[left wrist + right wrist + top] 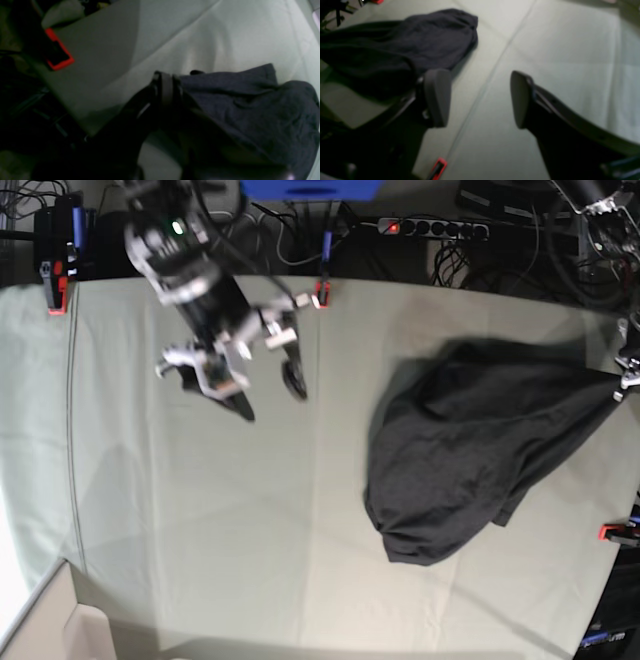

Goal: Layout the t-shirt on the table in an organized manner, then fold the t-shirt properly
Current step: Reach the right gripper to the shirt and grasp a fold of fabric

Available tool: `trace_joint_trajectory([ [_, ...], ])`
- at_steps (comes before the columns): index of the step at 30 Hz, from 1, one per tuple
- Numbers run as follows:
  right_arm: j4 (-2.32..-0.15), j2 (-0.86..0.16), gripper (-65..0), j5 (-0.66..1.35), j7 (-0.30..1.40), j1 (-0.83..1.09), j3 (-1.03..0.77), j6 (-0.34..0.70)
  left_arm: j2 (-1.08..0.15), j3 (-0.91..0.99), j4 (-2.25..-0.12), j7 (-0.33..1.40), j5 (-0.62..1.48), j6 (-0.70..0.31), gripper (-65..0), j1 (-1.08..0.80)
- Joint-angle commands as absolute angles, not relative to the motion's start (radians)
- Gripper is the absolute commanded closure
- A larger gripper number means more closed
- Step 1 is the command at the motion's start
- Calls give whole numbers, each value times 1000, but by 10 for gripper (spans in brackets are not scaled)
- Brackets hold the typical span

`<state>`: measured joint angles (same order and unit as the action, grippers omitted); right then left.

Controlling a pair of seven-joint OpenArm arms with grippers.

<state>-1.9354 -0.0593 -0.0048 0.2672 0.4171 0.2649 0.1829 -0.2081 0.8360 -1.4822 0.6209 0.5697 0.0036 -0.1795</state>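
Charcoal shirt [470,450] lies bunched on the worktop [200,560] toward the left arm's side, one edge drawn up taut to the left gripper [166,83], which is pinched on the cloth. The right gripper [480,98] hangs spread and empty, well apart. To lay it flat, I'd bring the right gripper across to an opposite edge or corner, then pull both apart evenly, low over the worktop.

The right gripper [480,97] has its jaws wide apart above the table [570,50]; the t-shirt [402,47] lies bunched beside it.
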Motion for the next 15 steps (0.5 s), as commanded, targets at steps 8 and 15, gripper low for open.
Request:
trace_joint_trajectory([
  [8, -1673, -1, -446, 5, 314, 79, 341, 186, -220, 835, -1503, 613, 575, 1, -2, -211],
  [15, -1302, 64, -446, 7, 312, -116, 476, 186, -216, 835, -1503, 613, 578, 1, -2, -252],
])
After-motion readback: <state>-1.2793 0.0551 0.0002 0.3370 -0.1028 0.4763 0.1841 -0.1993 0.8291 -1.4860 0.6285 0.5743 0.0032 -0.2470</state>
